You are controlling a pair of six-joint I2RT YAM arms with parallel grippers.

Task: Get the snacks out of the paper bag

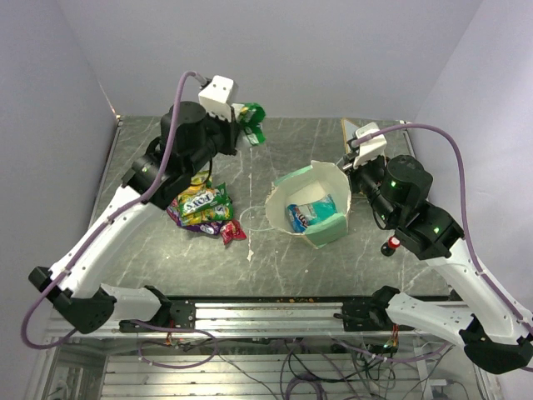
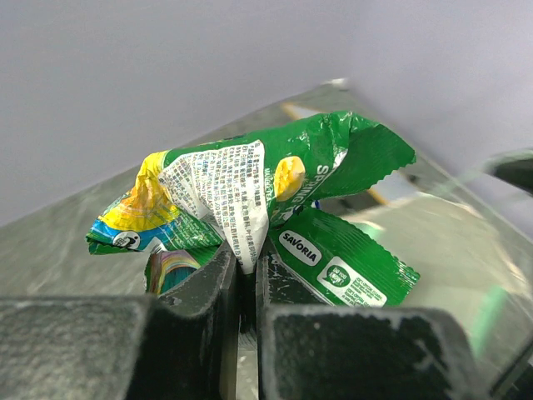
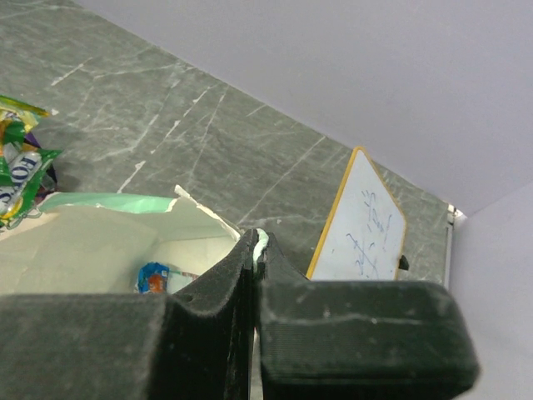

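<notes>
At the middle of the table, the mint-green paper bag stands open, a blue packet inside. The left gripper pinches a crumpled green snack packet (held aloft); the right gripper is clamped on the bag's rim.

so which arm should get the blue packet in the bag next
probably left. the right claw pinches the paper bag rim, holding it open; the left claw can drop its green packet, then reach the blue packet.

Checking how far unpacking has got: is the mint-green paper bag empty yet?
Not empty. The mint-green paper bag gapes open, and a blue-and-white shiny packet lies inside, visible from above and from the right wrist.
</notes>
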